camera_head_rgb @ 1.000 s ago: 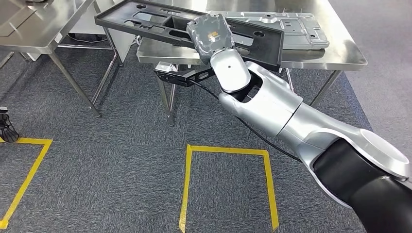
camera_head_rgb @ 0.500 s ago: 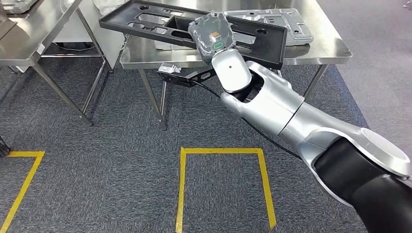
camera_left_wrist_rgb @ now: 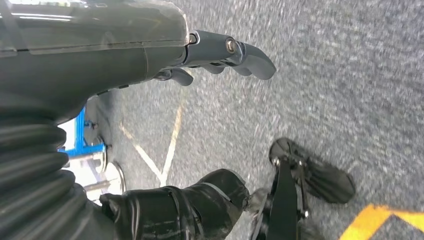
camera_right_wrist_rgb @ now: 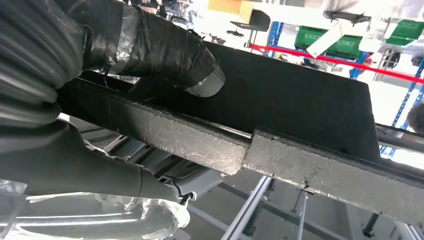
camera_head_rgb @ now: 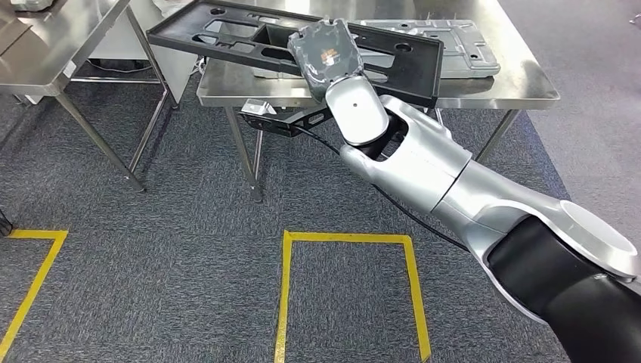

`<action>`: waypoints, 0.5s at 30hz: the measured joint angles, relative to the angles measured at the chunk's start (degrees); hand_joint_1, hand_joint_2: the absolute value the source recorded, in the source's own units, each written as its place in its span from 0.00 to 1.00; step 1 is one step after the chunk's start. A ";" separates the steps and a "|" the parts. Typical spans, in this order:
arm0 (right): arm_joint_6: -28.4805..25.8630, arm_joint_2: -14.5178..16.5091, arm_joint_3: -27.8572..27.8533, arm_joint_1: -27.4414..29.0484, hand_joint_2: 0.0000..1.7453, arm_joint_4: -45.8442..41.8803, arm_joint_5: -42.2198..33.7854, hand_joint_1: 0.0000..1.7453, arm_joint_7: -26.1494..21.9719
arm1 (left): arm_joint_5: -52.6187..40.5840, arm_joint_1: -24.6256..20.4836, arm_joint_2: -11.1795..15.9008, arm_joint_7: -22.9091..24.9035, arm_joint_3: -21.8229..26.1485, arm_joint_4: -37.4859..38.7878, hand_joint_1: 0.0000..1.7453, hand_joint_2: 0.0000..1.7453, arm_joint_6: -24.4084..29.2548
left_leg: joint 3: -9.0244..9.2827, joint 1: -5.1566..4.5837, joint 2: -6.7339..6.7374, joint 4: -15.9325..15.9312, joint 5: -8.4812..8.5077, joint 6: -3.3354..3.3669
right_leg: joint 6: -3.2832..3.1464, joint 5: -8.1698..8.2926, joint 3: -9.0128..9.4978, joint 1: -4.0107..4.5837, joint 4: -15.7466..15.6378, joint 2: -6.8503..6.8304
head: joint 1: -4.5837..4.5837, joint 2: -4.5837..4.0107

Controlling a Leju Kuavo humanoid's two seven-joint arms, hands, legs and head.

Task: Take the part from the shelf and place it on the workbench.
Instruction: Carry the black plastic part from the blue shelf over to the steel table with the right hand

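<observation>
The part is a long flat black panel (camera_head_rgb: 227,34) with cut-outs, held level above the steel workbench (camera_head_rgb: 521,87) and jutting out past its left end. My right hand (camera_head_rgb: 326,53) grips the panel near its middle, on the near edge. In the right wrist view the thumb (camera_right_wrist_rgb: 170,50) lies over the panel's upper face and its rough edge (camera_right_wrist_rgb: 200,142) runs through the grasp. My left hand (camera_left_wrist_rgb: 220,55) hangs over the carpet with its fingers curled loosely and nothing in them.
A flat grey metal plate (camera_head_rgb: 453,45) lies on the workbench under and behind the panel. A second steel table (camera_head_rgb: 53,45) stands at the left. Yellow tape lines (camera_head_rgb: 348,238) mark the grey carpet in front of the bench.
The whole view has shifted slightly, so the camera moved. The bench now sits a little further right in the picture. My right hand still holds the panel the same way.
</observation>
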 joint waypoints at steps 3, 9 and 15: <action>0.01 0.01 -0.01 -0.13 1.00 -0.01 0.02 1.00 -0.02 | 0.00 -0.05 -0.01 -0.02 -0.01 0.00 0.00 1.00 -0.03 | -0.12 -0.18 -0.19 0.63 -0.67 -0.85 | -0.60 1.14 2.75 0.25 -5.55 0.09 | -0.03 0.01; 0.22 0.04 -0.01 -0.21 1.00 0.03 0.10 1.00 -0.14 | 0.02 0.00 -0.02 -0.04 -0.01 0.00 0.00 1.00 -0.03 | -3.81 0.13 -0.17 8.50 -5.03 -2.38 | -2.13 0.92 3.62 -0.07 -6.28 0.21 | -0.43 0.00; 0.50 0.08 -0.01 0.56 1.00 0.15 0.13 1.00 -0.76 | 0.16 0.07 0.00 0.04 -0.01 0.00 0.00 1.00 0.10 | -5.43 0.14 -0.17 7.86 -0.70 -2.26 | -2.16 -0.14 5.05 0.09 -6.24 0.44 | -0.46 0.00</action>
